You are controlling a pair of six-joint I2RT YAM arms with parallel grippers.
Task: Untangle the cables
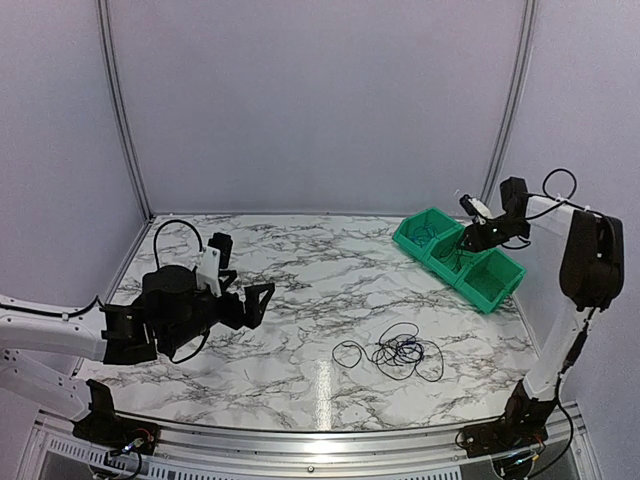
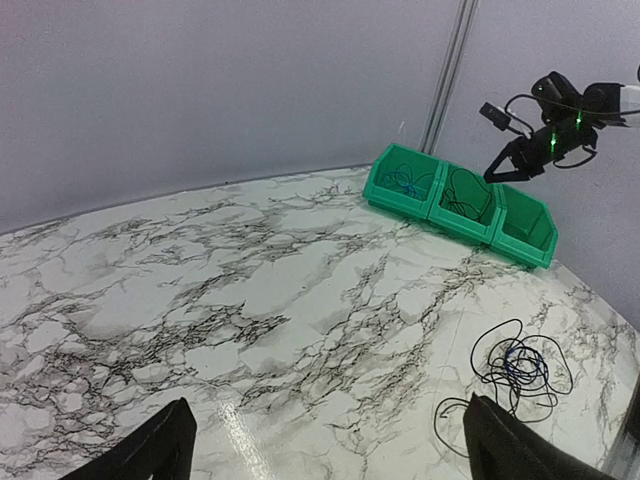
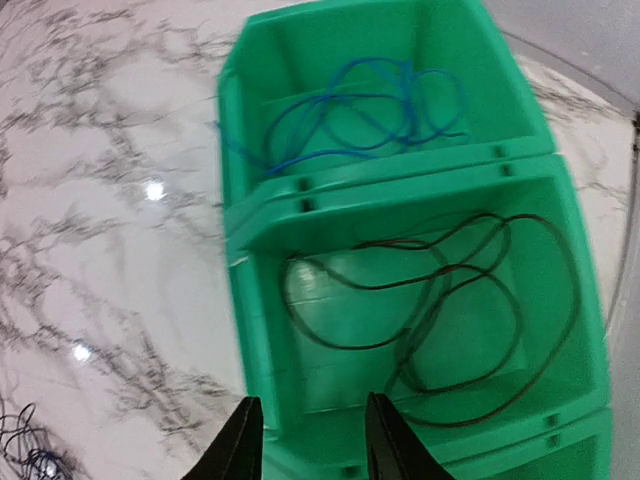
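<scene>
partly done, by the look of it. one blue cable (image 3: 352, 112) lies in the far bin (image 3: 330, 40) and one black cable (image 3: 432, 300) in the middle bin (image 3: 256, 300), each apart from the rest. the tangle (image 1: 400, 352), black loops around a small blue coil, sits on the tabletop (image 1: 300, 260) near the front right, well apart from the bins. that knot is the work left. the right claw (image 3: 312, 405) hovers over the middle bin, fingers apart, holding nothing; the left claw (image 1: 255, 300) hangs spread and bare over the tabletop's left side.
</scene>
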